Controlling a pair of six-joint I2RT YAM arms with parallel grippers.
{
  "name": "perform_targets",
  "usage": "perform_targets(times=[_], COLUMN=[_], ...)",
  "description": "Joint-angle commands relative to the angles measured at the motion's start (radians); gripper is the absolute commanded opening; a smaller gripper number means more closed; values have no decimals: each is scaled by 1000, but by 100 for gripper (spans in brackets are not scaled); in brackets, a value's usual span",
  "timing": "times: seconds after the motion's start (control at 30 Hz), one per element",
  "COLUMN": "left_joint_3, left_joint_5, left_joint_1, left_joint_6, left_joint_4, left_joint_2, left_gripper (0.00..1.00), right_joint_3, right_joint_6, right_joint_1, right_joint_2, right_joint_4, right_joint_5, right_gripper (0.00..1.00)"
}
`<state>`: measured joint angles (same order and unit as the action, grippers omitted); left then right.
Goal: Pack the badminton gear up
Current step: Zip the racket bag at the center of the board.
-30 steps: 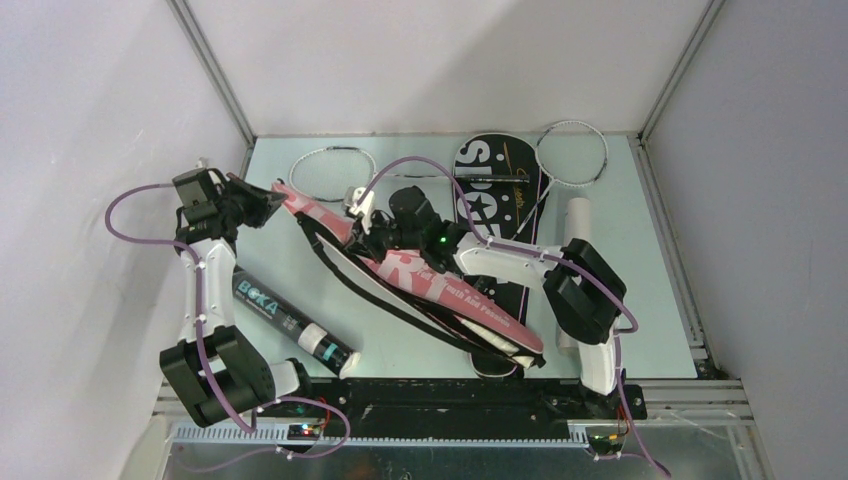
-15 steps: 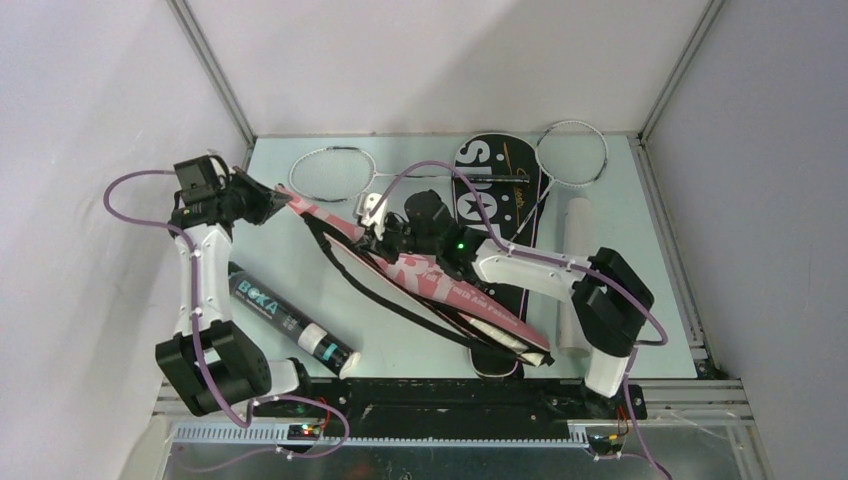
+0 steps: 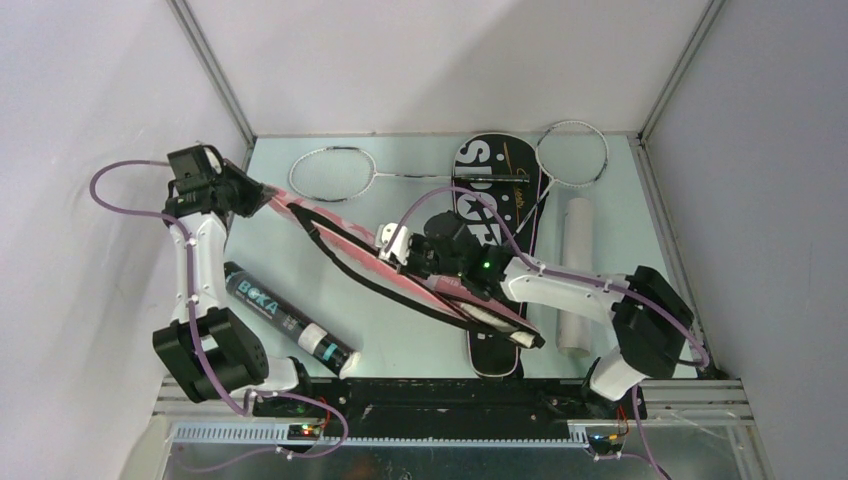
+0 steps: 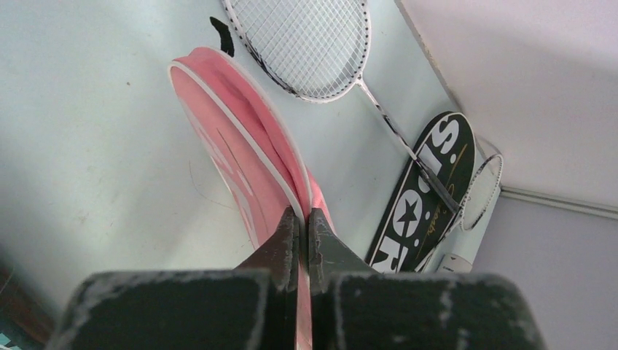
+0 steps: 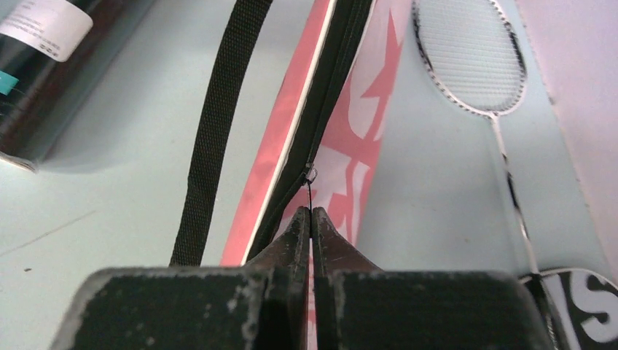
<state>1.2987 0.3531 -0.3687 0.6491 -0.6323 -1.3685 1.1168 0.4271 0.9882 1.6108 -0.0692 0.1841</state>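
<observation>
Pink cover (image 3: 330, 218), a racket-shaped bag with white lettering, hangs slantwise above the pale green table (image 3: 400, 345), running from the far left towards the near middle, and it is pinched in two places. From above, the left gripper (image 3: 265, 194) meets the cover's narrow far-left end and the right arm reaches in to its middle, but the fingertips are too small to read there. The left wrist view gives the detail: the left gripper (image 4: 304, 213) has its jaws pressed together on the cover's white-piped pink edge. The right wrist view shows what neither other view can. The right gripper (image 5: 311, 213) has its jaws closed on a thin dark zip pull (image 5: 308, 191) that hangs from the slider on the cover's black zip. The black strap (image 5: 218, 124) hangs loose beside it. The overhead view takes in the rest of the gear. A white racket (image 3: 333, 172) lies flat at the far edge, its shaft crossing onto the black cover (image 3: 497, 190). A second racket head (image 3: 572, 153) sits at that cover's far right. A white tube (image 3: 578, 270) lies along the right side, and a black tube (image 3: 283, 318) lies near the left arm's base.
</observation>
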Motion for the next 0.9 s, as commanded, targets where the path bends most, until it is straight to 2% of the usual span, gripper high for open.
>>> perform_targets(times=[0.0, 0.2, 0.5, 0.87], left_joint_3=[64, 66, 82, 168], left_joint_5=[-69, -114, -168, -274], left_joint_1=[-16, -16, -15, -16], left_joint_6=[-54, -86, -122, -176], left_joint_4=[78, 54, 22, -49], left_joint_2=[1, -5, -44, -111], left_gripper=[0, 0, 0, 0], right_joint_3=[-51, -156, -290, -358], right_joint_6=[83, 108, 115, 108], right_joint_1=[4, 0, -60, -150], right_joint_2=[-90, -250, -490, -630], right_joint_4=[28, 106, 243, 365], right_joint_5=[-147, -301, -377, -480], right_gripper=[0, 0, 0, 0])
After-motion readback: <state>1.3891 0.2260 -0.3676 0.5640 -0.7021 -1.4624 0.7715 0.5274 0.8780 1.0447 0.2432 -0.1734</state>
